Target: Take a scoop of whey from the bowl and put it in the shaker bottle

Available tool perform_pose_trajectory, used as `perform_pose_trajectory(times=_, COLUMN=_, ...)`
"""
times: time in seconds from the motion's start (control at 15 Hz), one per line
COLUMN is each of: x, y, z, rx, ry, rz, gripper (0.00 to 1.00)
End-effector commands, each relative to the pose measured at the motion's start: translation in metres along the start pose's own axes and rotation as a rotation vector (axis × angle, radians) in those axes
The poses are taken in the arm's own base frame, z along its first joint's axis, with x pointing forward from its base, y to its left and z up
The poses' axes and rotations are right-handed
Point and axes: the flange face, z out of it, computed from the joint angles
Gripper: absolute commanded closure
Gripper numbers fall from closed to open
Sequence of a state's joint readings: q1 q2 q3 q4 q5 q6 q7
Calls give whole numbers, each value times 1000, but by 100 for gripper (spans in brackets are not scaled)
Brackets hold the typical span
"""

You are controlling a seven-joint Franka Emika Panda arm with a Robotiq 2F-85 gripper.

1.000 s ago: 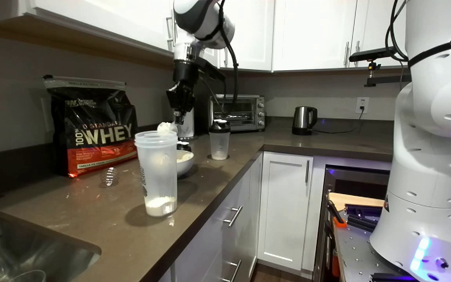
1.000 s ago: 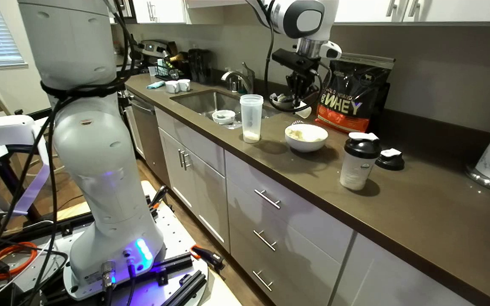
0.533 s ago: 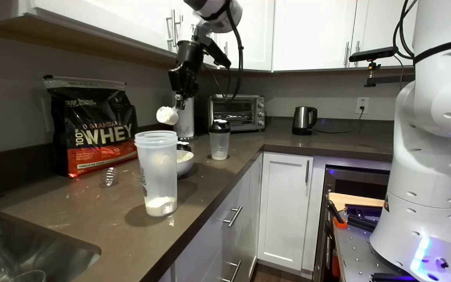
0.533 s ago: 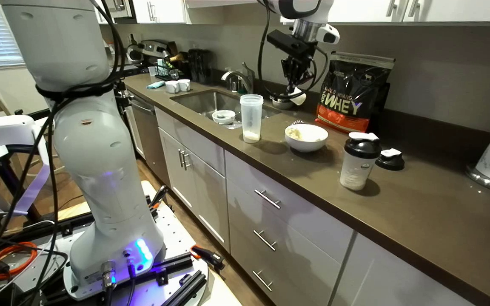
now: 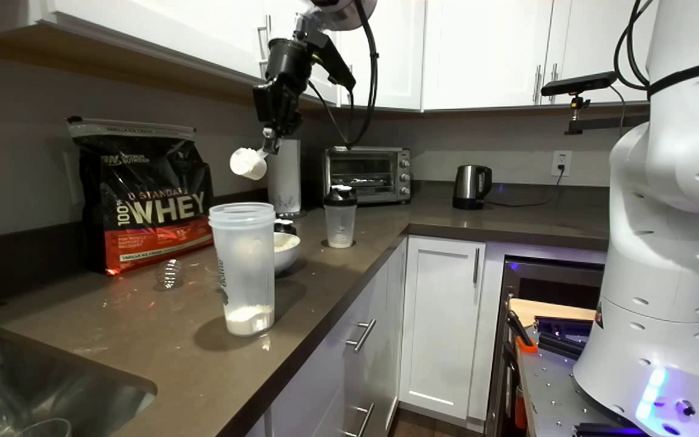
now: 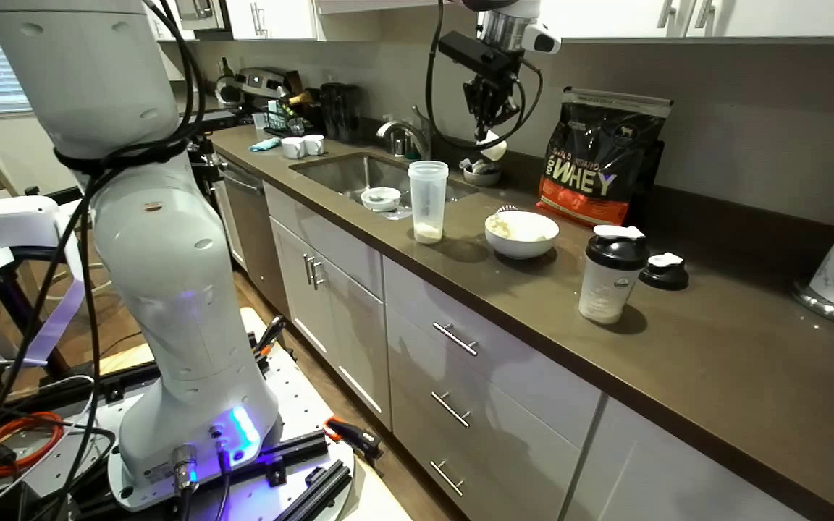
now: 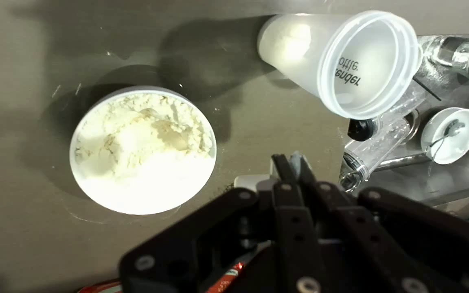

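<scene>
The scoop hangs above the counter, small and whitish; in an exterior view its round cup is tilted, mouth toward the left, a pale fill showing with a lumpy upper edge. The black tool is clamped on its short handle, the cup higher than the rim of the shaker bottle and apart from it. This bottle, tall, frosted and dark-lettered, stands upright with a shallow layer of whey at its base. To its right in an exterior view, the low white bowl contains more whey, off-white and crumbly, its near part whitened by glare in the wrist view.
</scene>
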State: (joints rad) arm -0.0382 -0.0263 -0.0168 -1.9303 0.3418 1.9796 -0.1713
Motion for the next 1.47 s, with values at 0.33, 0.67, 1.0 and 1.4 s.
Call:
perform_pose_trajectory(times=0.33, x=-13, y=-34, z=2, rx=-11, ry=21, rz=-119, gripper=99)
perform_pose_trajectory(times=0.67, x=-21, y=-43, z=8, rx=-34, ry=55, rz=-193, gripper=99)
perform_pose_trajectory(times=1.0, x=-34, y=-45, z=12, rx=-38, ry=58, rz=-244, gripper=99)
perform_pose_trajectory(times=1.4, x=-52, y=-54, z=11, rx=-34, ry=69, rz=-278, gripper=99)
